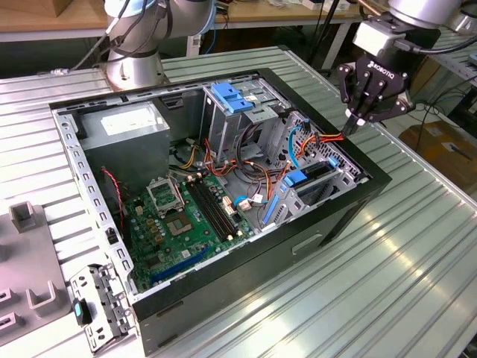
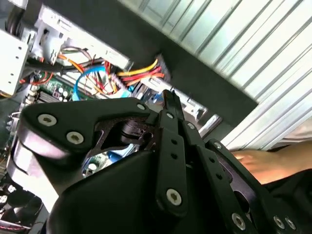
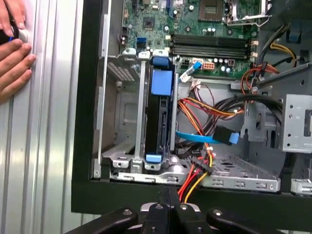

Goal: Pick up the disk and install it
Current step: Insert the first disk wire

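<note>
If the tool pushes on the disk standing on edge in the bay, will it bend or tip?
Likely stiff: the disk looks like a solid dark slab. Tipping seems unlikely, since the cage walls flank it on both sides. Its blue end tab looks like plastic and may flex first.

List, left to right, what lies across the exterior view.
Grey fixture block → power supply box → blue latch → disk standing on edge in its bay → end effector.

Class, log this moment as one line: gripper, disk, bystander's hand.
gripper: shut, holding red and yellow cable, above case rim | disk: on edge in drive cage | hand: over table, beside case
</note>
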Controlling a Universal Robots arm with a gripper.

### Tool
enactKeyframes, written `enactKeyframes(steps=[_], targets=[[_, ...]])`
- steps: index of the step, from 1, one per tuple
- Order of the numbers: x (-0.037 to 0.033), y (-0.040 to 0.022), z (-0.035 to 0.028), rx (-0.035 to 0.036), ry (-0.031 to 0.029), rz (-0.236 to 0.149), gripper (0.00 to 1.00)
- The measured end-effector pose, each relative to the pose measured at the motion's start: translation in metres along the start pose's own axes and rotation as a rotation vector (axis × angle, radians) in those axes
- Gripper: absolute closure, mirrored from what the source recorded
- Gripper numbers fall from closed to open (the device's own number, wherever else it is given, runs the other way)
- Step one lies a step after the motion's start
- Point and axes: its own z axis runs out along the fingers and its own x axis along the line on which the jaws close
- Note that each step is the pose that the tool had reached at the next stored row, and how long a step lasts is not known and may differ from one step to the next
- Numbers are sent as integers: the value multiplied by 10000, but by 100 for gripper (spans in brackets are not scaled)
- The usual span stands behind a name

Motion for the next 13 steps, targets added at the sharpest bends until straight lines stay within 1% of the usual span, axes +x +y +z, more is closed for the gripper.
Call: enactKeyframes(steps=[2, 3, 4, 6, 7, 8, 10, 13], targets=[[0, -6, 3, 13, 2, -312, 89], [0, -7, 9, 36, 7, -753, 89], [0, -7, 13, 50, 12, -1058, 89], [-1, -7, 18, 70, 16, -1456, 89], [-1, -7, 23, 87, 20, -1788, 89], [-1, -7, 25, 95, 21, -1955, 89], [-1, -7, 31, 118, 27, -2425, 89], [-2, -7, 39, 147, 34, -3024, 89]])
